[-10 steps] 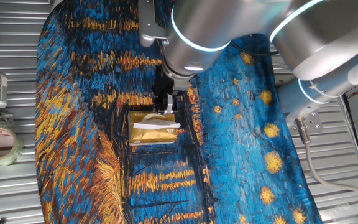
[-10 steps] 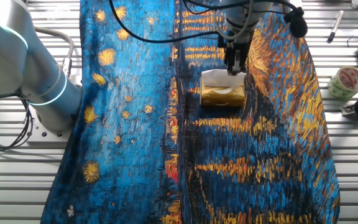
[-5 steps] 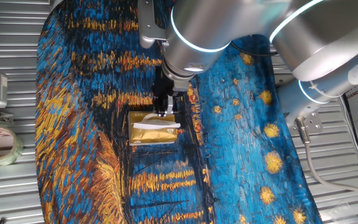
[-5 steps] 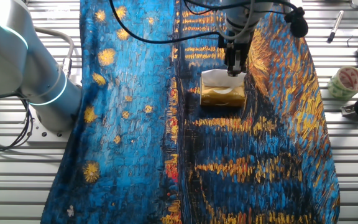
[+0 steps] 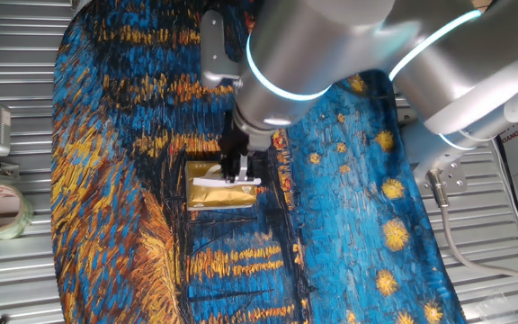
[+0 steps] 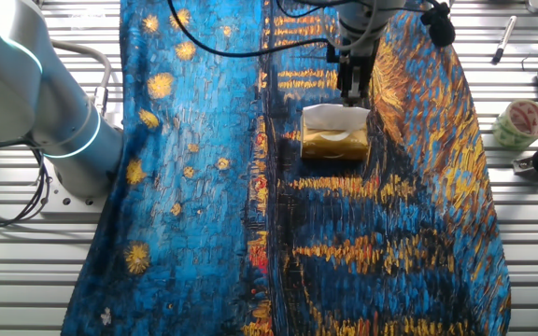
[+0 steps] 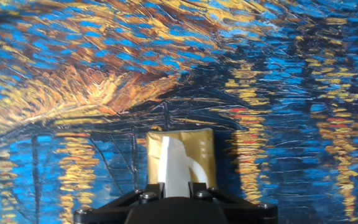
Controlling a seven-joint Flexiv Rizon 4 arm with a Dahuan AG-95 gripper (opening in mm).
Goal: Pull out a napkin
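White paper, the napkin (image 5: 226, 183), sticks up from the top slot of the gold tissue box (image 5: 219, 193) on the painted cloth (image 5: 349, 216) covering the bench. The claw (image 5: 239, 173) hangs directly over it, fingertips still above the napkin. They have not closed on it.

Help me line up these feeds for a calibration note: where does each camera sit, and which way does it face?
One fixed view: high at one side, looking down on the gold tissue box; arm and gripper show.
The other fixed view: opposite side, box farther off; arm base shows.
Hand view: on the hand, looking down at the napkin; the gripper mount and fingers show.
All three share the box.
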